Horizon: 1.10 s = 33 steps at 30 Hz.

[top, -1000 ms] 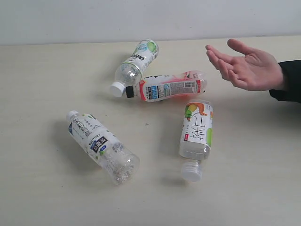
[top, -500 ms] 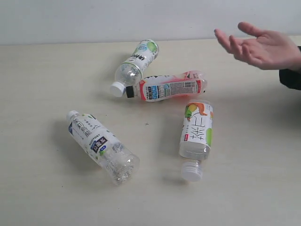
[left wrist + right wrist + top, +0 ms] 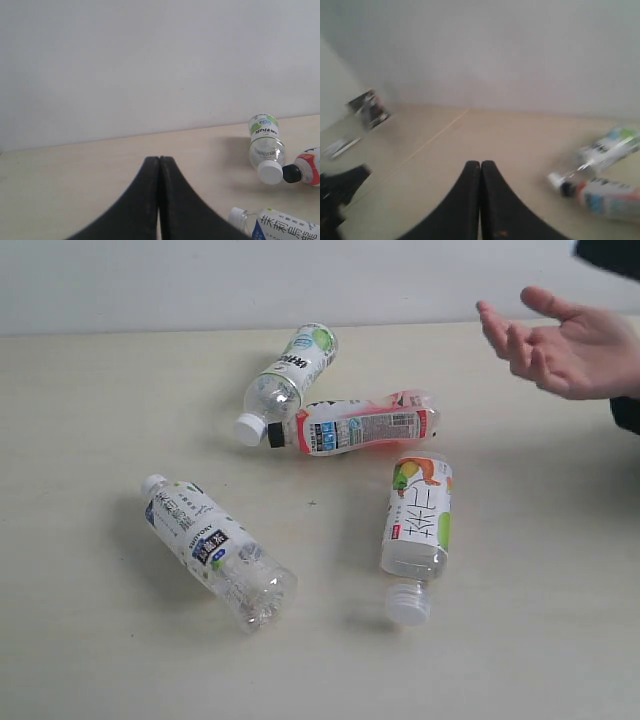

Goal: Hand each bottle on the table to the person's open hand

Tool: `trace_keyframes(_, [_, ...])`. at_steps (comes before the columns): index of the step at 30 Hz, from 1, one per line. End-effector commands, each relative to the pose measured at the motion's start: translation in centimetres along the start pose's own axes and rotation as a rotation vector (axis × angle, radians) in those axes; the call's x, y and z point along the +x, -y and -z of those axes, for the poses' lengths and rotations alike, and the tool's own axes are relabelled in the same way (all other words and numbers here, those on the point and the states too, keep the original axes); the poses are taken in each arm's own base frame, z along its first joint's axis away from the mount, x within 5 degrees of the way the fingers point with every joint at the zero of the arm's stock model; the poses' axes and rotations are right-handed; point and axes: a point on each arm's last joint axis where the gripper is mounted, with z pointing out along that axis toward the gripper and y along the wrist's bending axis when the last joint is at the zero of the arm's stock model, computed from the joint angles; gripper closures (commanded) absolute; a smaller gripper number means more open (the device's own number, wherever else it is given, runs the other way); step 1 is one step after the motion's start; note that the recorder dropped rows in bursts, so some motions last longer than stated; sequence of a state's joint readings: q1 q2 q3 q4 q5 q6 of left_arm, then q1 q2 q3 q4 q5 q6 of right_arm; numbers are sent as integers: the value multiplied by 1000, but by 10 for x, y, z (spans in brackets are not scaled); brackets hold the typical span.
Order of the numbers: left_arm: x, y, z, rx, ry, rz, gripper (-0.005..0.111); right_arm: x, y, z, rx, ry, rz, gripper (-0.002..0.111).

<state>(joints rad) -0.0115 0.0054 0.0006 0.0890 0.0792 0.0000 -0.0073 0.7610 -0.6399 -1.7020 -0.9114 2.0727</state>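
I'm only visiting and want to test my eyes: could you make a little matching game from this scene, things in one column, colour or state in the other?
Things:
1. black-capped bottle
2. person's hand
3. left gripper
4. far bottle

Descriptions:
A. shut, holding nothing
B. red-pink label
C. open, at the exterior view's upper right
D. white cap right beside a black cap

Pairs: 1-B, 2-C, 3-A, 4-D.

The front-left bottle (image 3: 215, 548) seems to read SUNTORY beside Chinese characters. Print on the black-capped bottle (image 3: 355, 425), rear bottle (image 3: 290, 375) and right bottle (image 3: 418, 515) is illegible.
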Motion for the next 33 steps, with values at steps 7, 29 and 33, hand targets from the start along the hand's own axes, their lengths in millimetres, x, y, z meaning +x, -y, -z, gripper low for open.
trace_keyframes(7, [-1,0,0,-2,10,0,107,6,52,-54,-228,-319,-184,108])
trace_keyframes(29, [-1,0,0,-2,10,0,107,29,8,-160,-383,-496,-22,101])
trace_keyframes(33, [-1,0,0,-2,10,0,107,30,12,-173,-263,-404,258,101])
